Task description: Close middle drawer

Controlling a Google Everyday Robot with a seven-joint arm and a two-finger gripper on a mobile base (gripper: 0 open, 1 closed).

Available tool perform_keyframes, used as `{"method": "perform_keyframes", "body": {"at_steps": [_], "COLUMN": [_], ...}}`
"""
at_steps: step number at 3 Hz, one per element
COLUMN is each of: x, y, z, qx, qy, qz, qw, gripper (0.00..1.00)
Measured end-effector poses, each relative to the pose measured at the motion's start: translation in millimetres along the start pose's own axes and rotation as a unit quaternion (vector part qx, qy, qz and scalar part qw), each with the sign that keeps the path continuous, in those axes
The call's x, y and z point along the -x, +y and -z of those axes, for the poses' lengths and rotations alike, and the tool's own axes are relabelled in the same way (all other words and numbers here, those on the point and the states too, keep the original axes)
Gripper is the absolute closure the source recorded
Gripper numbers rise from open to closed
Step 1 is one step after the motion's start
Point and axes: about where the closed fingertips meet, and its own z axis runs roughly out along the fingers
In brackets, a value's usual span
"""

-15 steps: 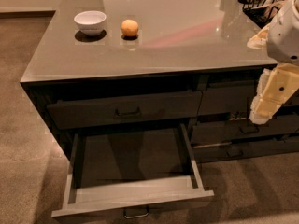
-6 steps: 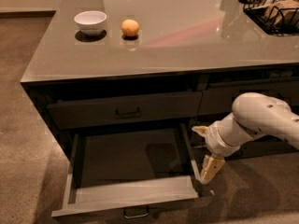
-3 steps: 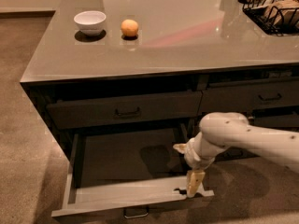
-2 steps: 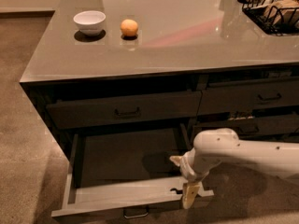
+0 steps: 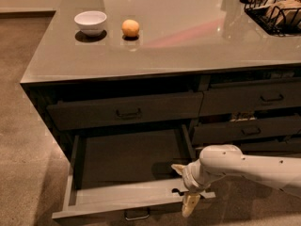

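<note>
The tool [image 5: 181, 190] has come down from beside the right-hand drawers and swung left, and now sits at the front right corner of the middle drawer [image 5: 108, 202]. It looks spread. One cream finger [image 5: 177, 168] reaches in over the drawer's dark floor and the other hangs down outside the front panel, so the panel seems to lie between them. The white arm [image 5: 249, 166] trails off low to the right. The drawer itself has not budged in that time. It stands pulled far out below the top drawer [image 5: 124, 111], with its grey side walls showing, nothing visible in it, and its bar pull [image 5: 137, 215] at the very bottom edge of the view. So the approach looks finished and the closing has not begun; what is left, as I judge it, is a steady push on the front towards the cabinet. The contact is off-centre, so the drawer could skew on its runners. Up on the bench [image 5: 197, 41] a white bowl [image 5: 91, 21], a round orange fruit [image 5: 130, 28] and a wire basket [image 5: 275, 11] sit well apart from all this.
</note>
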Motion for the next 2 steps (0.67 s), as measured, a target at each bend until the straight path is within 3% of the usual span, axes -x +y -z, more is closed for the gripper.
{"method": "perform_keyframes", "body": {"at_steps": [2], "x": [-2], "y": [2], "z": [-23], "qx": [0.000], "qy": [-0.056], "qz": [-0.011], "qw": [0.9984], "gripper": [0.00]}}
